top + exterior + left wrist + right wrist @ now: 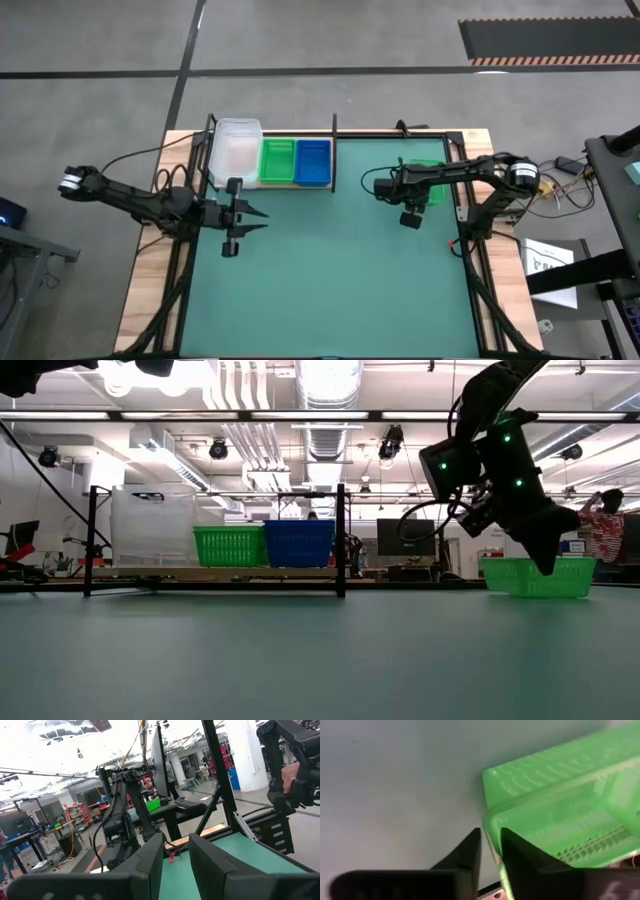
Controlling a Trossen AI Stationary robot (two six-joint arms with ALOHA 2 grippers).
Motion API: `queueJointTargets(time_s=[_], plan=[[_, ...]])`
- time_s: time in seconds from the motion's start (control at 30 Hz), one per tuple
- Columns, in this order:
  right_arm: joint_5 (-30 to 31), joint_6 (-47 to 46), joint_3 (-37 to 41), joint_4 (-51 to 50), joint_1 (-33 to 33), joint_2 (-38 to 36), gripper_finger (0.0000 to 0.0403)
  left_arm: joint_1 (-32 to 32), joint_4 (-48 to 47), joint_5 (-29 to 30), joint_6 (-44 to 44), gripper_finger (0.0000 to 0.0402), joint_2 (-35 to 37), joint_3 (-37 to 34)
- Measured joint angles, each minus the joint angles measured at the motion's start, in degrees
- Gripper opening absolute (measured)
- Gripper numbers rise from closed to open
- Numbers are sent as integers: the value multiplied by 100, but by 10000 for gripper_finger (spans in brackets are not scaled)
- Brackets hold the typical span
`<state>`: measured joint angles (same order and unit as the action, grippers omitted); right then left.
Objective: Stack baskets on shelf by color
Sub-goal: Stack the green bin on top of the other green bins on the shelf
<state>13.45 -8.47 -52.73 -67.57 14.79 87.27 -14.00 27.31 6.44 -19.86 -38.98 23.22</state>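
The wooden shelf (262, 186) stands at the mat's far left and carries a stack of clear baskets (236, 148), a green basket (278, 160) and a blue basket (313, 160); all show in the low view (215, 573). Another green basket (535, 575) rests with its bottom on the mat at the far right, mostly under my right arm in the high view (436, 192). My right gripper (412, 196) is shut on this basket's wall. My left gripper (262, 220) hovers open and empty in front of the shelf. My right gripper pinches the green basket's end wall at its rim (490, 832), one finger (467, 852) outside and one (520, 860) inside. The fingers come from above, pointing down, at the end toward the table's near edge. The basket sits level on the mat.
The shelf's black uprights (333, 150) stand at its ends. The green mat (330, 280) stretches bare toward the near edge. Cables and a black frame rail (460, 190) lie along the table's right side. A person (600, 530) shows in the room behind.
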Motion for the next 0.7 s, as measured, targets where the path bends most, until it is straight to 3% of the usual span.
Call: queueJointTargets(time_s=[0.13,0.47,0.7], plan=[[-8,-10,-26,52,-30,-61,15,0,-2,-1,1,79,-9,0],[-31,-612,-688,-49,-666,-549,9,0,-8,-2,3,79,-35,-2],[419,-1156,-1672,-90,-1494,-736,9,0,-27,-2,4,79,-25,-2]])
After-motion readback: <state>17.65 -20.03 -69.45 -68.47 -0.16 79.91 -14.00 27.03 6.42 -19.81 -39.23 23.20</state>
